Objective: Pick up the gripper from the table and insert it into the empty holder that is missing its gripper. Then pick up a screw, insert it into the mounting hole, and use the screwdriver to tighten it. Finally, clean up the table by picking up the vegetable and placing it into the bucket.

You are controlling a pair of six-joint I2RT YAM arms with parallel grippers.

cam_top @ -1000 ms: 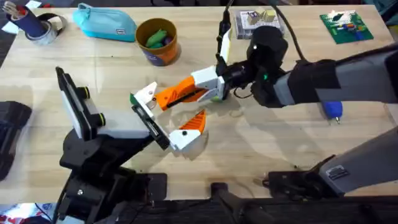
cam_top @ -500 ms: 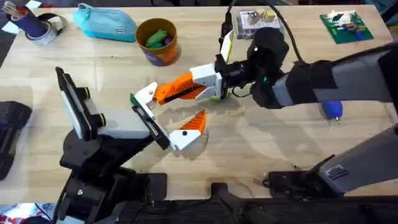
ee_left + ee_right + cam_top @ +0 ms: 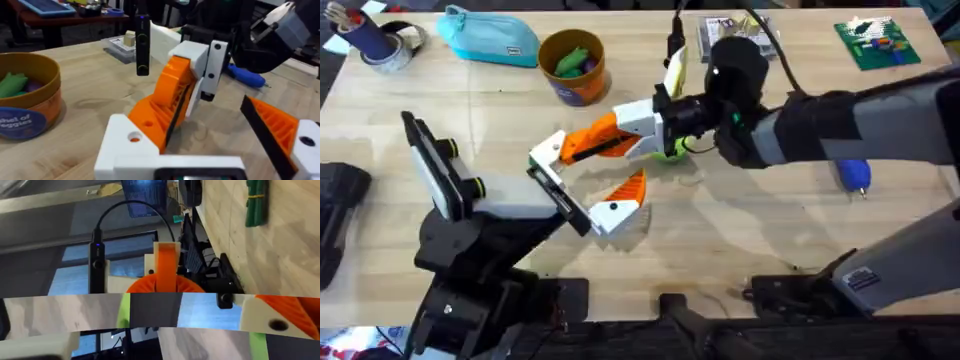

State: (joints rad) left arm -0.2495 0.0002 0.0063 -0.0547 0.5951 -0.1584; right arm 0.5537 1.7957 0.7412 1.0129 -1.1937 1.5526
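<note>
The loose gripper (image 3: 592, 141), an orange ribbed finger, is held slantwise above the table (image 3: 770, 240) with my right gripper (image 3: 655, 122) shut on its far end. Its near end meets the white empty holder (image 3: 549, 152) on my left gripper (image 3: 592, 172), which stands open with its other orange finger (image 3: 625, 194) well apart. From the left wrist, the orange gripper (image 3: 167, 102) runs into the white holder (image 3: 131, 145). The lime-green vegetable (image 3: 672, 151) lies just under my right gripper. The blue screwdriver (image 3: 855, 177) lies at the right. The bucket (image 3: 574, 66) stands at the back.
The bucket holds a dark green pod and a purple piece. A turquoise pouch (image 3: 490, 36) and a dark blue pen cup (image 3: 368, 38) are at the back left. A clear parts box (image 3: 728, 32) and a green board (image 3: 876, 44) sit at the back right.
My right gripper has carried the orange gripper a little left and toward the back, uncovering more of the vegetable. The left gripper shifted slightly the same way.
</note>
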